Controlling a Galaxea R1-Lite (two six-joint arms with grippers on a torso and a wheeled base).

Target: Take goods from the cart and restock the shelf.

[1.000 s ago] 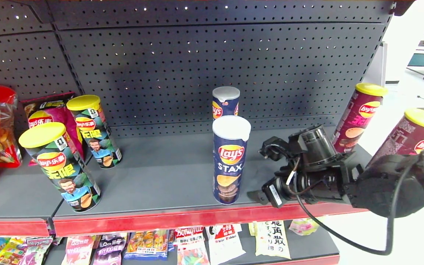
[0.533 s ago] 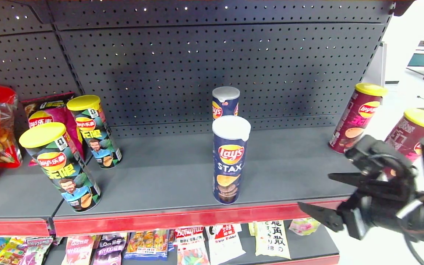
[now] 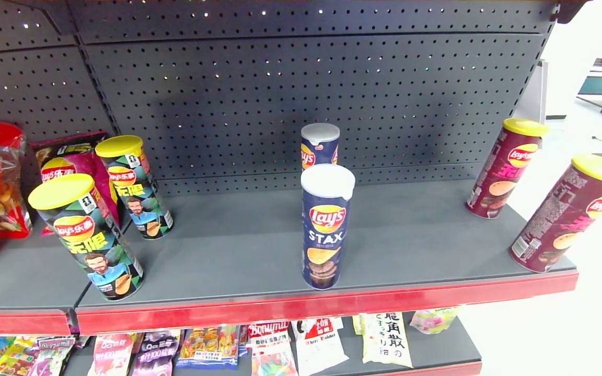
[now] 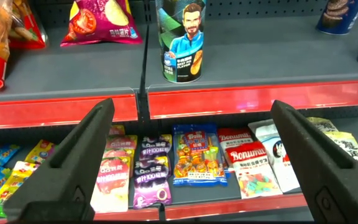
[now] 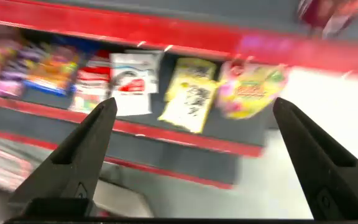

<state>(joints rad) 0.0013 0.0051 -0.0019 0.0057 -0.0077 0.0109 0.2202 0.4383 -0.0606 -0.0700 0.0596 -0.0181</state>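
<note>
Navy chip can (image 3: 327,230) is standing upright at the front of the grey shelf (image 3: 238,250), with a second navy can (image 3: 320,146) right behind it, so that spot's looking sorted. My right gripper (image 5: 193,102) is hanging with its fingers spread wide and nothing between them, facing the snack packets (image 5: 132,81) on the lower tier. My left gripper (image 4: 192,104) is spread and empty too, pointing at the red shelf lip (image 4: 241,98). I'm guessing I'm going to the cart for the next item. Tip to self: I'm keeping my arm low and wide of the maroon can (image 3: 567,214) sitting at the shelf's right corner. It's tall, probably light, and likely tipping at the slightest bump.
</note>
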